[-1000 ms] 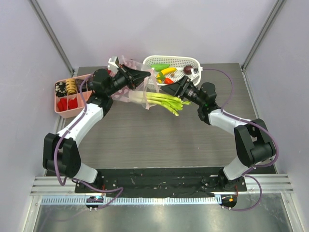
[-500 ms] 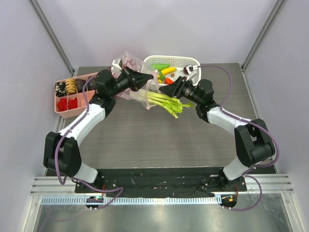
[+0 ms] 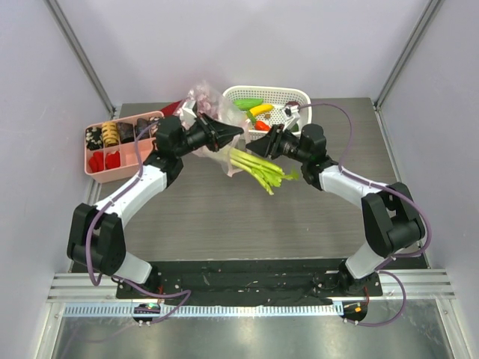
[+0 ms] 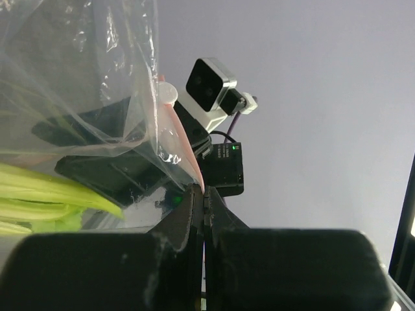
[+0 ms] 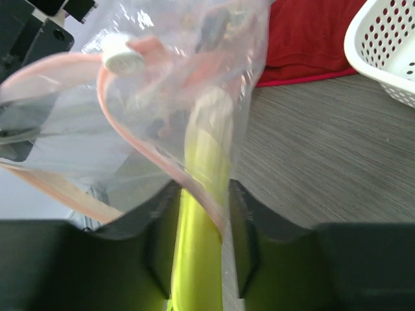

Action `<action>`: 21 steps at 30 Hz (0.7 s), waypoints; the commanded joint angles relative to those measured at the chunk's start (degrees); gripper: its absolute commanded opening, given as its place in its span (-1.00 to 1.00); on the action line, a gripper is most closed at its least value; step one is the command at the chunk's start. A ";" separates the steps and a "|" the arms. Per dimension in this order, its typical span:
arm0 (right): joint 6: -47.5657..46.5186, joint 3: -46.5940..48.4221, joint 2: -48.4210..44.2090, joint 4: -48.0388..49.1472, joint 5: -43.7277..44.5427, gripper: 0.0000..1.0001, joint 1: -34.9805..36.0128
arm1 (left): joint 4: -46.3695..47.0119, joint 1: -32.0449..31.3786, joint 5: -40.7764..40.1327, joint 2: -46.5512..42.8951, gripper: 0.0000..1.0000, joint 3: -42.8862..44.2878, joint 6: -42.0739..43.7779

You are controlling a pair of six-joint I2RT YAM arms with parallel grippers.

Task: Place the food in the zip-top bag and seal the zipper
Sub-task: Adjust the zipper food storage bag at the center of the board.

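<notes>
The leek (image 3: 258, 170) slants across frame centre, its white end inside the crumpled clear bag (image 3: 203, 97); the pink zipper (image 4: 180, 139) is open.

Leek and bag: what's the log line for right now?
left gripper: shut on pink zipper strip of clear dotted plastic bag | right gripper: around long green-and-white toy leek, grip unclear | leek: white end inside bag

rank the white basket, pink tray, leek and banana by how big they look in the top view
1. white basket and pink tray: they look about the same size, so no ranking between them
2. leek: long but thin
3. banana: smallest
</notes>
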 commanded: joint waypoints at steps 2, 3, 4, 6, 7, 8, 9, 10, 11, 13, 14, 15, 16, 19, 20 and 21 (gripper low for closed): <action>0.48 1.02 0.67 2.88 -2.56 -0.62 0.35 | 1.94 0.03 1.73 -3.47 -0.99 -1.05 0.98; 0.48 0.94 0.41 0.87 -3.17 -0.76 0.35 | 1.94 0.46 1.82 -3.73 -0.99 -1.14 1.07; 0.39 0.59 -0.55 -0.37 -3.44 -0.98 0.27 | 1.85 0.81 1.91 -4.09 -0.99 -1.05 1.60; 1.26 -0.29 -2.13 -4.57 -3.44 -0.98 0.18 | 1.59 2.04 2.43 -4.35 -1.00 -0.96 1.78; 2.49 -1.16 -3.79 -5.91 -3.79 -0.98 0.26 | 0.80 2.48 2.61 -4.61 -1.00 -0.87 2.39; 4.68 -1.43 -4.42 -6.88 -4.58 -0.98 0.26 | 0.36 3.01 3.40 -4.70 -0.99 -0.87 3.09; 10.53 -1.78 -5.04 -8.80 -5.72 -0.98 0.18 | -0.52 3.54 3.58 -4.88 -0.99 -0.96 3.88; 13.46 -2.40 -5.91 -9.69 -8.42 -0.98 0.26 | -1.74 4.50 3.58 -5.05 -1.00 -0.96 4.93; 17.23 -2.84 -6.36 -9.53 -9.93 -0.98 0.18 | -3.93 5.03 3.67 -5.14 -0.99 -1.05 7.64; 28.39 -4.41 -7.06 -6.82 -14.83 -0.98 0.26 | -7.88 7.31 4.46 -5.06 -0.99 -0.52 10.81; 31.39 -4.51 -7.59 -5.49 -16.26 -0.98 0.26 | -11.39 7.67 4.63 -4.97 -0.99 1.31 15.27; 33.76 -4.43 -7.76 -5.13 -18.01 -0.98 0.18 | -22.47 8.20 3.85 -5.05 -0.99 3.24 20.01; 38.14 -4.25 -7.94 -5.04 -19.25 -0.98 0.09 | -30.24 8.29 3.06 -5.14 -0.99 5.35 24.32; 41.61 -3.20 -8.64 -9.50 -22.07 -0.98 -0.17 | -43.48 7.15 -0.46 -6.46 -0.99 9.32 34.81; 41.87 -2.76 -8.91 -10.57 -22.68 -0.98 -0.17 | -46.11 6.36 -0.90 -6.46 -0.99 11.41 37.09; 42.31 -2.06 -9.08 -11.01 -22.78 -0.98 -0.44 | -51.10 6.09 -1.25 -6.64 -0.99 12.82 40.85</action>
